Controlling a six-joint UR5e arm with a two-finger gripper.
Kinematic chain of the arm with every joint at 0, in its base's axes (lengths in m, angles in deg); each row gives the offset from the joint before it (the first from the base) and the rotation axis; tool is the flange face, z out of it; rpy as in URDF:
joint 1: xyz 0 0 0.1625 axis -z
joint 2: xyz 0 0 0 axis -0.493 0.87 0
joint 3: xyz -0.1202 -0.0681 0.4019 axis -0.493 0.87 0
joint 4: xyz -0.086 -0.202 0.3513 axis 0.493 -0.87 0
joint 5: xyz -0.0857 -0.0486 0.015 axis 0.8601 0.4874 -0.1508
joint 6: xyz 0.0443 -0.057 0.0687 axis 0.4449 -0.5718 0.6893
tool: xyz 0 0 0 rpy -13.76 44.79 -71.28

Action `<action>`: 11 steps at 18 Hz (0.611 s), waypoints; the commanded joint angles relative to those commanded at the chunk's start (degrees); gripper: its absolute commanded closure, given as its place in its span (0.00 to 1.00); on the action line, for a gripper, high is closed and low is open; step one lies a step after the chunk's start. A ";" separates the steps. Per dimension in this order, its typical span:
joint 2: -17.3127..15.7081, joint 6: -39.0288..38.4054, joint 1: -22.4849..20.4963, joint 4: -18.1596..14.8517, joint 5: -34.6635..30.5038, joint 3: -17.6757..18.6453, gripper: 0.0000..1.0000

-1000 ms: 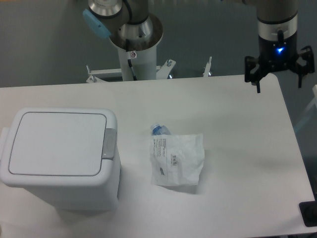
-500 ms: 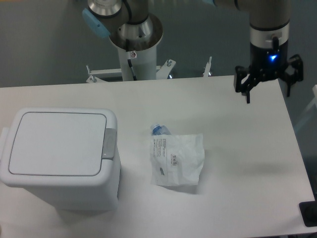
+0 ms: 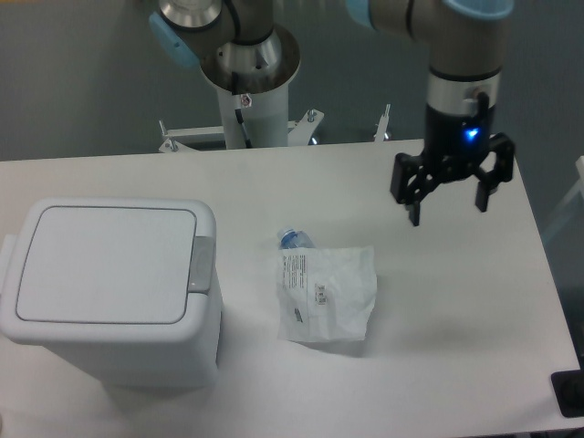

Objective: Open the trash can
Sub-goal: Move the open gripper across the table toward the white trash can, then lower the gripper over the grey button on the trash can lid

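The trash can (image 3: 109, 292) is a large white boxy bin at the left of the table, its flat lid (image 3: 102, 263) shut and a small grey push tab (image 3: 202, 265) on its right edge. My gripper (image 3: 449, 208) hangs open and empty above the right part of the table, far to the right of the bin, fingers pointing down.
A white plastic bag with a printed label (image 3: 326, 292) lies mid-table, with a blue bottle cap (image 3: 292, 239) showing at its upper left. The arm's base column (image 3: 248, 87) stands behind the table's back edge. A dark object (image 3: 569, 392) sits at the front right corner.
The gripper has moved left and toward the front, from the table's back right corner to over the right part of the table. The bin and bag have not moved.
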 joint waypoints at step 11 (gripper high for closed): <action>-0.71 -13.81 2.82 0.00 4.65 -2.37 0.00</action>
